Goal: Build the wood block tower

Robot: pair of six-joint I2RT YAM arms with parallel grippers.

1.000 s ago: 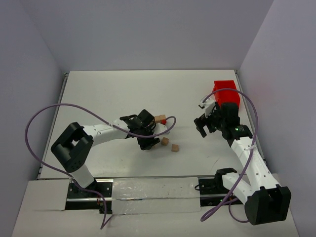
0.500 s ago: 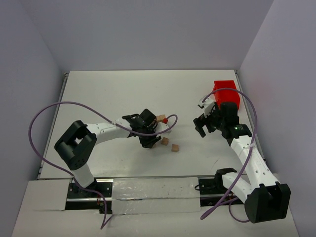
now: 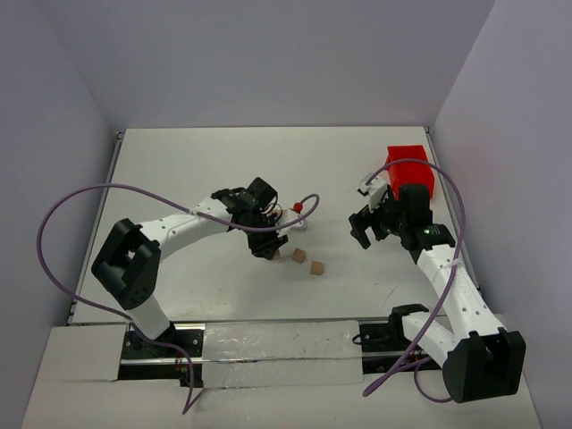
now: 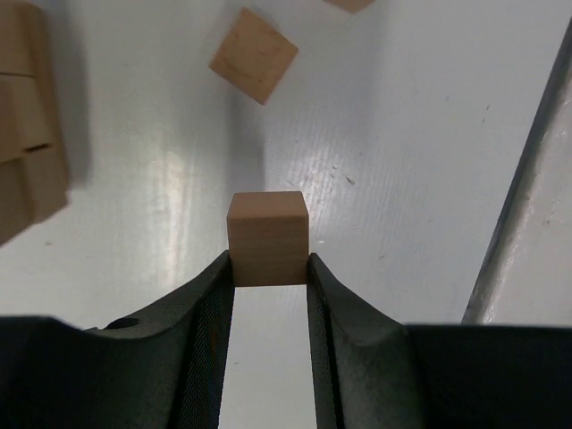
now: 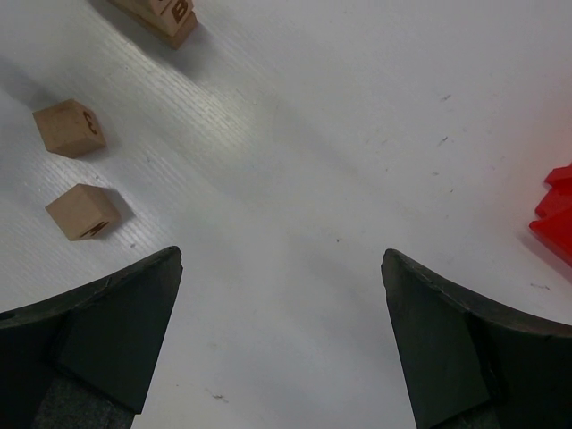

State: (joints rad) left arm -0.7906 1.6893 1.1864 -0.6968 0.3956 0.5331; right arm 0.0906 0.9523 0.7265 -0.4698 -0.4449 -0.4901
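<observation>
Tower (image 4: 25, 116) first on my screen: it sits mid-table, a partial stack of tan cubes at the left edge of my left wrist feed, mostly hidden under the arm from overhead. Working down by size: the white table (image 3: 197, 170) carries everything, and the red bin (image 3: 410, 172) stands at the far right, well apart from the build. My right gripper (image 5: 281, 264) hangs near that bin, jaws spread wide, nothing in them. My left gripper (image 4: 268, 268) is clamped on a single cube (image 4: 267, 234), pads square on its two side faces, a clean hold. Two loose cubes (image 3: 298, 256) lie near it on the table, apart from each other. So I read this as the pick made and the placement yet to do. Next, I'd judge: swing toward the stack, line the cube's faces up with those already laid, lower gently so nothing gets nudged, then let go. The cube is off the surface already
</observation>
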